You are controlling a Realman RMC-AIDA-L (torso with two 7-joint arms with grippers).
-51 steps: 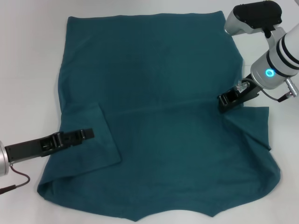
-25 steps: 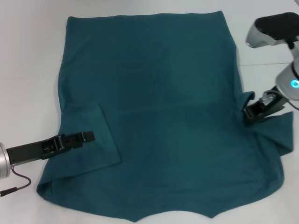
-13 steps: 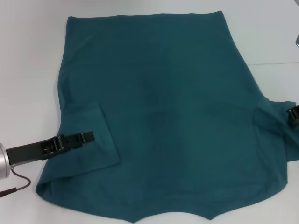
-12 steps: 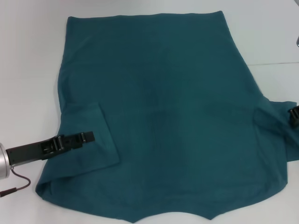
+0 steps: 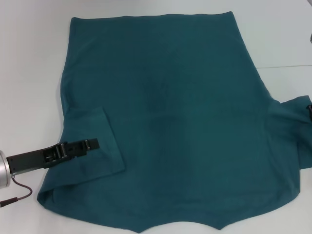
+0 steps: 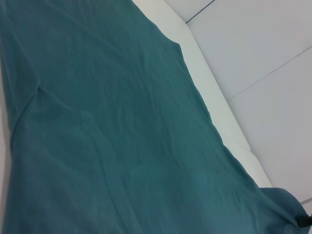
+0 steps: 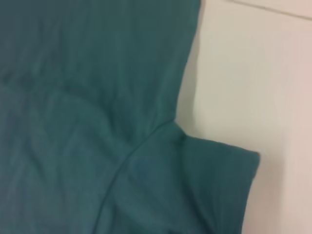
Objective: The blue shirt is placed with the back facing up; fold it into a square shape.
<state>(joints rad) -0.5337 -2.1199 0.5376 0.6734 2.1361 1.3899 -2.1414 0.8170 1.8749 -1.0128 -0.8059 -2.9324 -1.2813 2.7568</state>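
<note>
A white table surface fills the frame around the work area, plain and matte. A thin dark seam line crosses it at the right edge of the head view, upper half. A thin dark cable with a small plug end hangs from the left robot arm at the lower left corner.

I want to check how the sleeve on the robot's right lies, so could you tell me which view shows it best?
The right wrist view: the right sleeve is held up off the white table by the right gripper. The head view cuts it off at the frame edge, beside the right gripper. The left wrist view catches only its far tip.
</note>
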